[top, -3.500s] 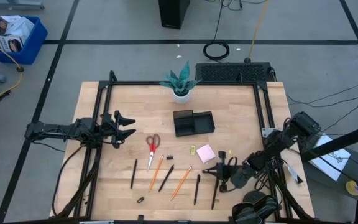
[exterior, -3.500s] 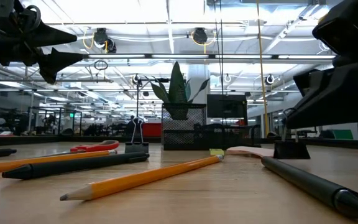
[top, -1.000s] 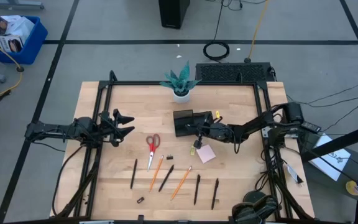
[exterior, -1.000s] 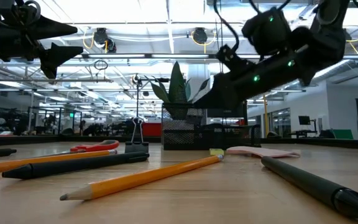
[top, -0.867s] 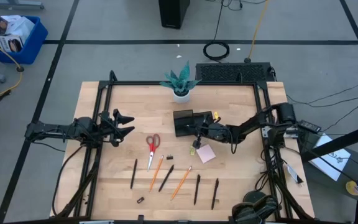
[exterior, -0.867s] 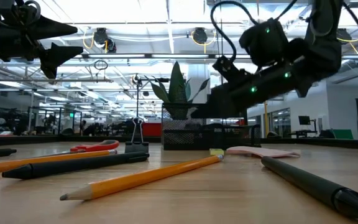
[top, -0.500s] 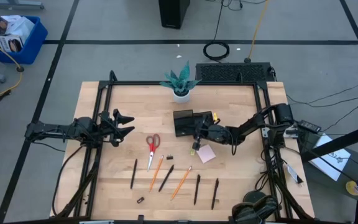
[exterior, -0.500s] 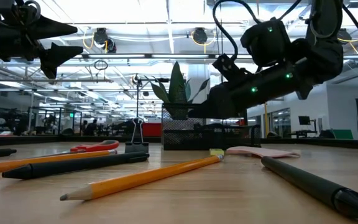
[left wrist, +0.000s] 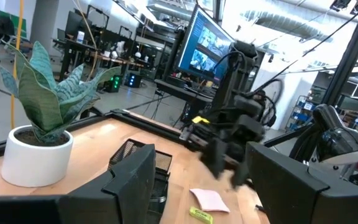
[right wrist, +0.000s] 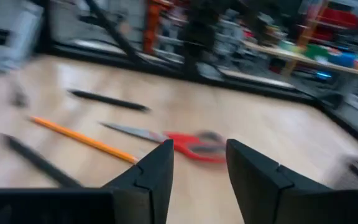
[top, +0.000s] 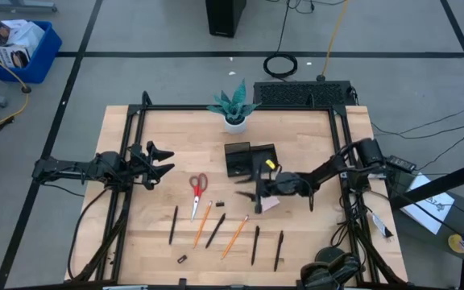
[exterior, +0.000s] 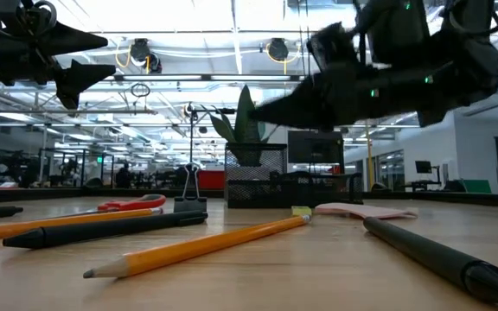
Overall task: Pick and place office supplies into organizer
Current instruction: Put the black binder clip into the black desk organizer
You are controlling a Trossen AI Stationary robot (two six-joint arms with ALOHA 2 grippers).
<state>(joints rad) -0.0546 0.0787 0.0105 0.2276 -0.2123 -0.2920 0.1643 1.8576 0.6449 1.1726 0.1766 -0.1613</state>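
Black mesh organizer [top: 250, 159], slim pens [top: 254, 244]

We see a light wooden table [top: 159, 242] with a black frame [top: 240, 108] along its edges. Near its far edge stands a white pot [top: 234, 124] holding a teal plant [top: 234, 103]. On the grey floor beyond lie a coiled black cable [top: 281, 65], a dark box [top: 225, 17] and a blue bin [top: 24, 48]. We also make out a lit monitor [left wrist: 207, 45] in the room behind.
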